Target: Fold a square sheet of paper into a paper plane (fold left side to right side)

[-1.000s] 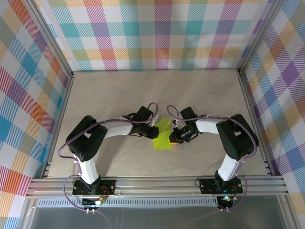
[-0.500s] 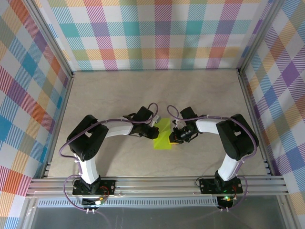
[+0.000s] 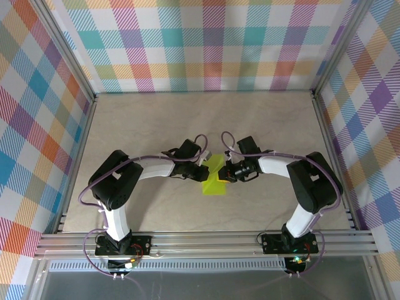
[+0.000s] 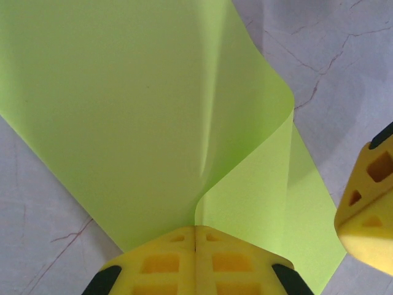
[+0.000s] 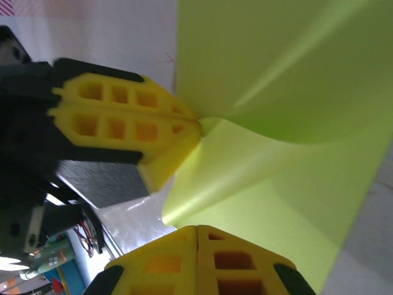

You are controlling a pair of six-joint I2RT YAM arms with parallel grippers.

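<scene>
The square sheet of paper (image 3: 214, 177) is lime green and lies mid-table, curled over itself in a loose fold; it has no paper plane shape. My left gripper (image 3: 204, 166) is shut on its raised edge, and in the left wrist view the paper (image 4: 153, 110) rises straight out of the closed seam (image 4: 195, 230). My right gripper (image 3: 224, 177) is shut at the sheet's right side. In the right wrist view its closed tips (image 5: 196, 228) rest against the flat lower layer (image 5: 276, 203), with no paper in the seam. The left gripper (image 5: 198, 121) pinches the upper layer just beyond.
Both arms reach inward over the beige marbled table (image 3: 156, 125). Plaid walls (image 3: 206, 50) close off the back and sides, and a metal rail (image 3: 206, 240) runs along the near edge. The right gripper's finger (image 4: 368, 209) shows beside the paper's right edge.
The right gripper has moved left and slightly back, onto the sheet. The paper now looks narrower and more curled over. The left gripper has barely moved.
</scene>
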